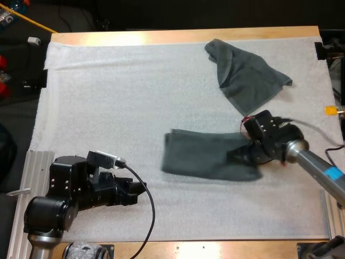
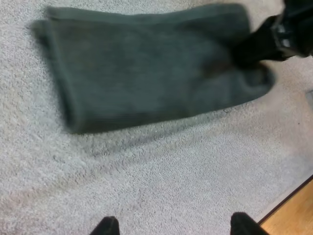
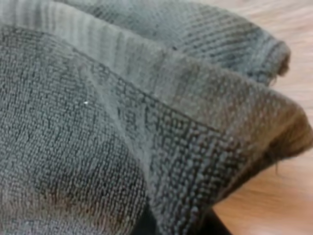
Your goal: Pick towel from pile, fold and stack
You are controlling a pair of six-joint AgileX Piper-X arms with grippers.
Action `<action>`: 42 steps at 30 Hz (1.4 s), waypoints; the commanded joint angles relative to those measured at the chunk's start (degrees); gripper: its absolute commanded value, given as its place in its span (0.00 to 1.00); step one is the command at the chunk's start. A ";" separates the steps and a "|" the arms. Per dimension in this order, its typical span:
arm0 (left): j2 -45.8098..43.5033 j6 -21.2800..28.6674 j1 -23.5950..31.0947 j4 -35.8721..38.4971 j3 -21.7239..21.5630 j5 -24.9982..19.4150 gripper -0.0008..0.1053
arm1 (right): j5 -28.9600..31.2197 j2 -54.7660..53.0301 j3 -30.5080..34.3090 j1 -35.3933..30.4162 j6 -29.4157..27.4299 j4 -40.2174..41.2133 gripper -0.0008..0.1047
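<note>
A dark grey-green towel [image 1: 207, 156], folded into a long band, lies on the white mat [image 1: 124, 91] right of centre. My right gripper [image 1: 245, 154] is at the band's right end, shut on the cloth. The right wrist view looks closely at the towel's hemmed layers [image 3: 122, 122]. In the left wrist view the same towel [image 2: 146, 63] lies ahead, with the right arm's black fingers [image 2: 266, 39] at its far end. My left gripper [image 1: 141, 190] is held high over the mat's near left part, open, its fingertips [image 2: 110, 226] apart and clear of the towel. A second towel [image 1: 245, 75] lies crumpled at the far right.
A ribbed metal plate [image 1: 32, 167] runs along the table's near left edge. The wooden table edge [image 2: 293, 210] shows just beyond the mat near the left gripper. Bare mat stretches across the far left and centre.
</note>
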 commanded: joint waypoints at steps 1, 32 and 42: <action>-0.18 -0.08 -0.12 0.24 -0.25 0.56 0.46 | 4.41 -1.08 -1.26 0.10 -3.38 3.51 0.01; -0.18 -0.08 -0.12 0.24 -0.25 4.41 0.46 | -20.02 12.31 -8.38 11.46 27.59 -14.23 0.01; -0.18 -0.08 -0.12 0.24 -0.25 4.41 0.46 | -23.59 13.06 -8.67 11.46 24.19 -17.40 0.72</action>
